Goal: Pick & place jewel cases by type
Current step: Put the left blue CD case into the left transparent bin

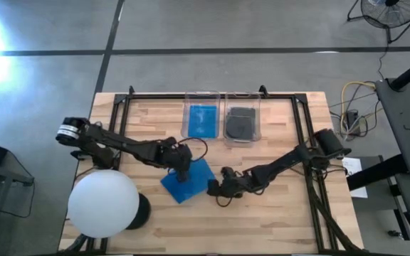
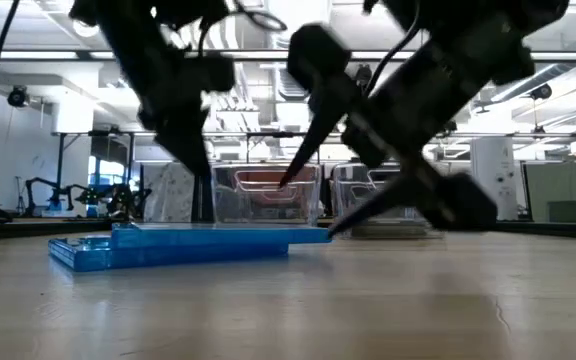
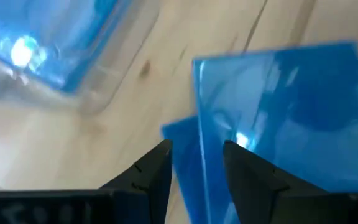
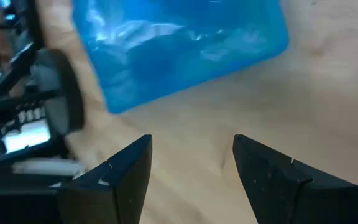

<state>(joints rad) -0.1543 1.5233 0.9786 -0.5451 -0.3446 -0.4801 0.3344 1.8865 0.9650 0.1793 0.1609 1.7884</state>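
Two bright blue jewel cases lie stacked flat on the table, the upper one turned and shifted off the lower one. In the low view the stack sits low on the wood. My left gripper hovers open over the stack's far left part, its fingers on either side of the upper case's edge. My right gripper is open just right of the stack, pointing at it with wood between. Another blue case lies in the left bin, and dark cases lie in the right bin.
Two clear bins stand side by side at the table's far middle. A large white sphere on a dark base sits at the near left corner, close to my left arm. Bare wood lies near and right of the stack.
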